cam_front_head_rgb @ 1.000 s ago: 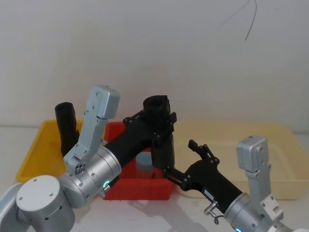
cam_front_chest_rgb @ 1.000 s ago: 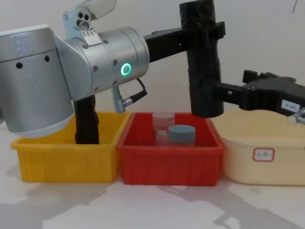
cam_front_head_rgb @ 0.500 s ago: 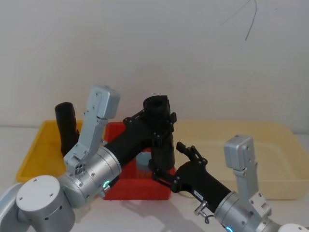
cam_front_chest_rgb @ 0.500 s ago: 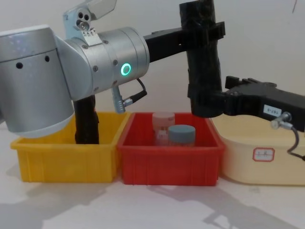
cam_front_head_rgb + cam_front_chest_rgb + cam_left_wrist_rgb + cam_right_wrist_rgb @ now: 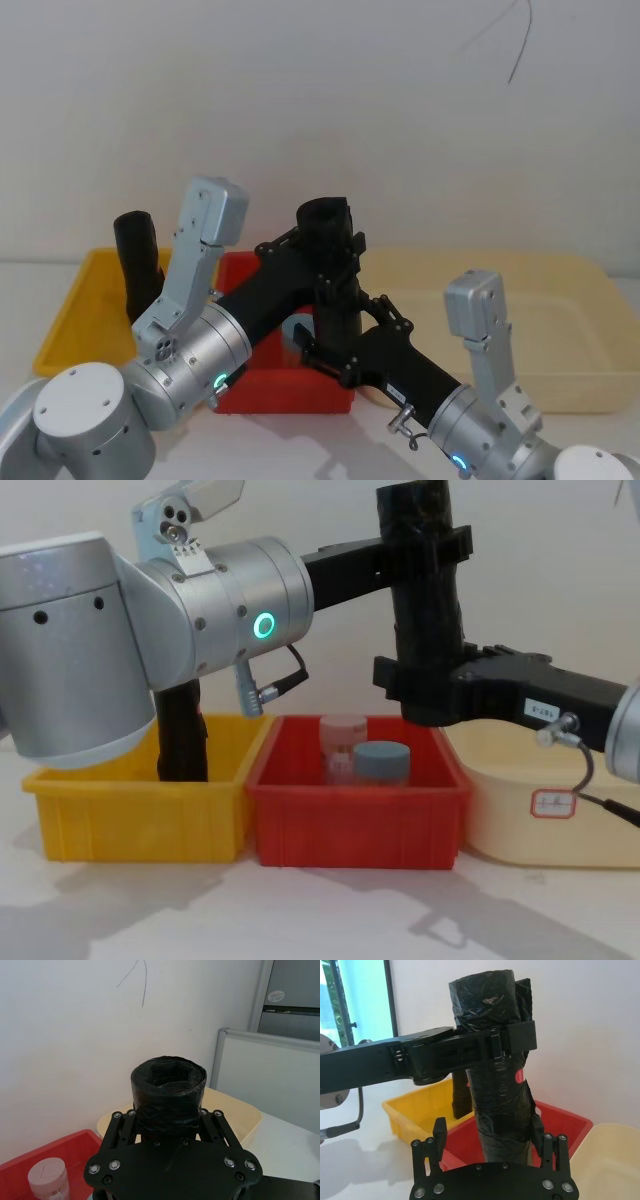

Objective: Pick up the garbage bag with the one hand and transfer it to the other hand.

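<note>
Two hands share the handover now: our left hand point(image 5: 428, 552) pinches the garbage bag point(image 5: 428, 620) near its top, upright in the air above the red bin point(image 5: 355, 810). Our right hand point(image 5: 420, 690) is spread around its lower part, with a gap on one side. Next, we judge, the right must clamp before the left releases.
</note>
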